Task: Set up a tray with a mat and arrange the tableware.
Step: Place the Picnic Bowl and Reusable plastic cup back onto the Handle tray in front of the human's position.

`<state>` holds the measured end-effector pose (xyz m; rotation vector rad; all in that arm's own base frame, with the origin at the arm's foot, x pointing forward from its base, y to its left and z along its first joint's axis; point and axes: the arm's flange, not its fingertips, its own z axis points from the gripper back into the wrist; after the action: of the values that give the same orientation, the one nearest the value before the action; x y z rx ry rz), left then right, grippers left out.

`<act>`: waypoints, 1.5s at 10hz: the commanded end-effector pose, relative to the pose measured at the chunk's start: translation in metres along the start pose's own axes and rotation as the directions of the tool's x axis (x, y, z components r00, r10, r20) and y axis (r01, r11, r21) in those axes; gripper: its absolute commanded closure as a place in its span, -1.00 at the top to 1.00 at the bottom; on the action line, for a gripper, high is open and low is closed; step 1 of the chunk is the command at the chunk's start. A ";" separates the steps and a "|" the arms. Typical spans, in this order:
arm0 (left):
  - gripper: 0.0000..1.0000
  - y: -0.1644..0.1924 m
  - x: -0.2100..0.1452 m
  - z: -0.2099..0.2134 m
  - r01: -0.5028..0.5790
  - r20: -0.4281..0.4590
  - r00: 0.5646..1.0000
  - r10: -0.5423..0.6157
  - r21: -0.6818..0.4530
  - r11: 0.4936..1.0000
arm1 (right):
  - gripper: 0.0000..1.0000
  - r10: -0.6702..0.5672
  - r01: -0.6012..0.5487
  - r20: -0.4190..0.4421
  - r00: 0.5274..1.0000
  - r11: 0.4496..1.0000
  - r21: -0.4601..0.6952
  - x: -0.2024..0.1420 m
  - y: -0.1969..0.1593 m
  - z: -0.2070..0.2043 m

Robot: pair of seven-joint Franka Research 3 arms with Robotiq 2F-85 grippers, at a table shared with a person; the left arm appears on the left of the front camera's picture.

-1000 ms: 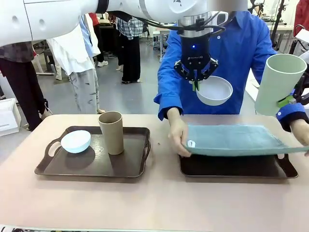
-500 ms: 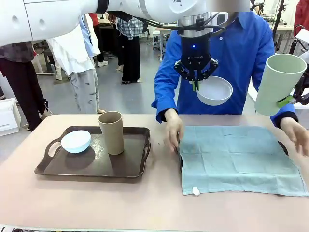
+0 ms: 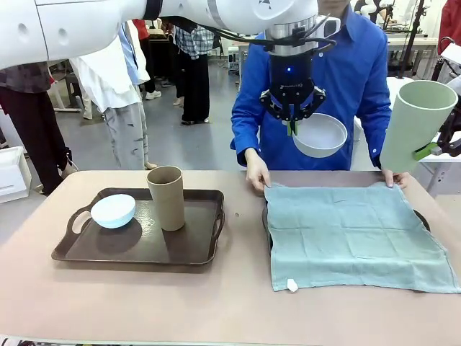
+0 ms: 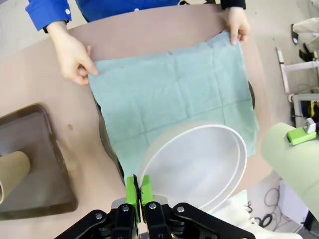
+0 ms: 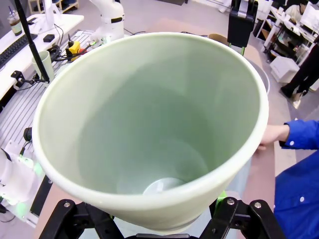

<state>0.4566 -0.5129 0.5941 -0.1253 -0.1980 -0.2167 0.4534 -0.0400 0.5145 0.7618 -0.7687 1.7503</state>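
Note:
My left gripper (image 3: 292, 121) hangs high above the table, shut on the rim of the whitish-grey bowl (image 3: 320, 135). In the left wrist view its green pads (image 4: 132, 188) pinch that bowl's (image 4: 199, 164) edge. My right gripper (image 3: 432, 148) holds the pale green cup (image 3: 418, 122) tilted in the air at the right edge; a green finger pad shows at the cup's right side. A teal mat (image 3: 356, 234) lies over the right tray (image 3: 267, 231). The person's hands (image 3: 256, 176) hold the mat's far corners. The light blue bowl (image 3: 113, 210) and brown cup (image 3: 166, 197) stand on the left tray (image 3: 137, 254).
The person in a blue shirt stands at the far side of the table. The mat's (image 4: 169, 94) near edge hangs over the right tray onto the tabletop. A strip of bare table (image 3: 241, 216) separates the two trays. Other people stand farther off behind.
The person has lowered the mat flat onto the right tray and drawn both hands back to its far corners. Both arms have stayed still.

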 end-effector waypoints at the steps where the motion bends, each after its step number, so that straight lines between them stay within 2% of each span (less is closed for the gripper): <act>1: -1.00 -0.002 0.003 0.004 0.005 0.009 1.000 -0.005 -0.003 1.000 | -1.00 -0.003 0.003 -0.004 1.000 1.000 0.000 0.000 -0.002 -0.001; 11: -1.00 -0.002 0.003 0.004 0.005 0.009 1.000 -0.005 -0.003 1.000 | -1.00 -0.003 0.003 -0.004 1.000 1.000 0.000 0.000 -0.002 -0.001; 12: -0.92 0.000 0.000 0.000 0.000 0.000 1.000 0.000 0.000 1.000 | 0.65 0.000 0.000 0.000 1.000 1.000 0.000 0.000 0.000 0.000; 13: -0.92 0.007 0.005 -0.024 0.004 -0.051 0.999 -0.006 -0.043 0.999 | 0.65 0.001 -0.003 0.044 0.999 0.999 0.041 -0.024 -0.006 -0.006; 15: -0.92 0.016 0.010 -0.074 -0.066 -0.137 0.989 0.055 -0.078 0.995 | 0.65 0.003 -0.007 0.121 0.993 1.000 0.029 -0.071 -0.016 -0.019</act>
<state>0.4773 -0.5134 0.5405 -0.1574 -0.0941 -0.1825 0.4694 -0.0527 0.4647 0.8420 -0.7681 1.7324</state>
